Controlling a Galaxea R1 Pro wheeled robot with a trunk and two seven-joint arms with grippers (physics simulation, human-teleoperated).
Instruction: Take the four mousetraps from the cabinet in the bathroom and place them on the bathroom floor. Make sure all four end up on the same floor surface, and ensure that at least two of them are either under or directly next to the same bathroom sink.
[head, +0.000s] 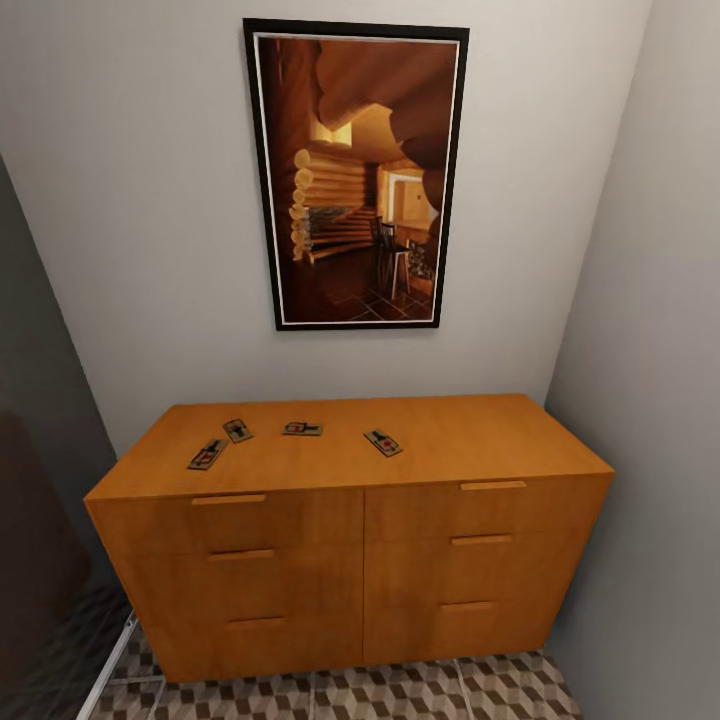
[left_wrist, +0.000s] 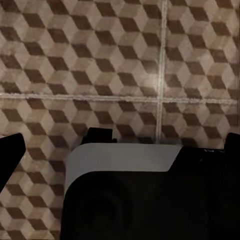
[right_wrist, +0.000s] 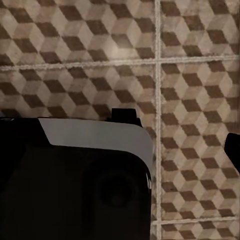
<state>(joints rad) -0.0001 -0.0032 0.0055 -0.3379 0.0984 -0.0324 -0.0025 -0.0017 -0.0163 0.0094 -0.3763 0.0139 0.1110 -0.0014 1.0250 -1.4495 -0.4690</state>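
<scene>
Nearest lies the cube-patterned bathroom floor (head: 400, 690); both wrist views look down on it, and how the jaws stand I cannot tell. Beyond stands the cabinet (head: 360, 560), with four mousetraps (head: 302, 429) spread across the left and middle of its top. Flat and small, they could slide away under a shallow pinch.

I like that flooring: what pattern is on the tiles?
Small brown, beige and white 3D cubes on the bathroom floor, clearest in the left wrist view.
</scene>
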